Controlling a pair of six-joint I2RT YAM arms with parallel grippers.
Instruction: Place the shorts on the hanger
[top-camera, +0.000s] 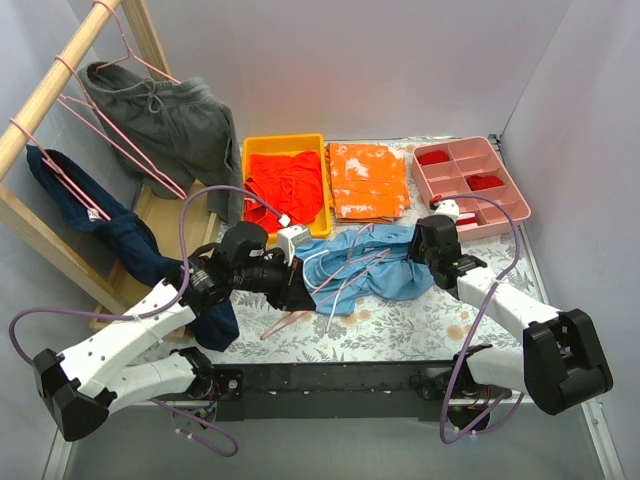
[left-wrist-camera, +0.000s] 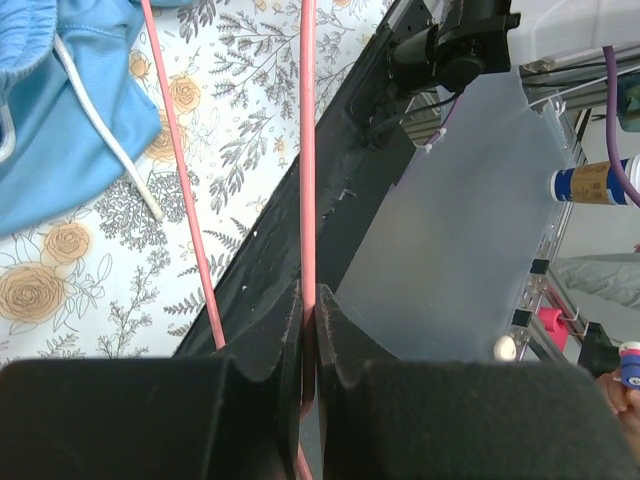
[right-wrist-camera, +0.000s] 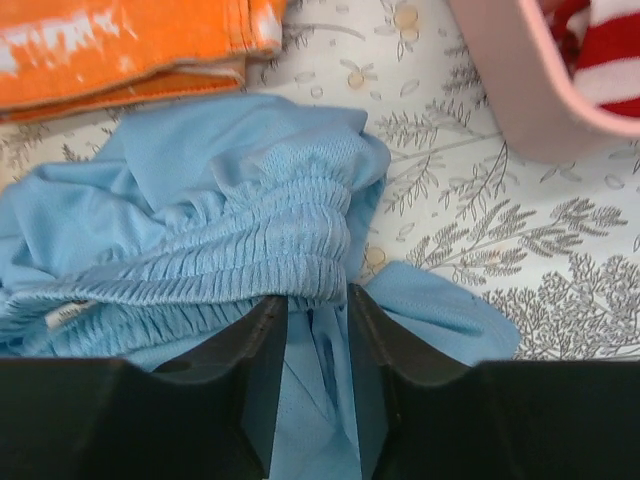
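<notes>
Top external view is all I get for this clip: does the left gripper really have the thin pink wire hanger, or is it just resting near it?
Observer: The left wrist view shows the left gripper shut on the thin pink wire hanger, with one straight wire pinched between its fingers.
Operator: And the other arm?
Observer: The right wrist view shows the right gripper closing on the light sky-blue fabric shorts, with cloth filling the gap just below the gathered elastic waistband.
</notes>
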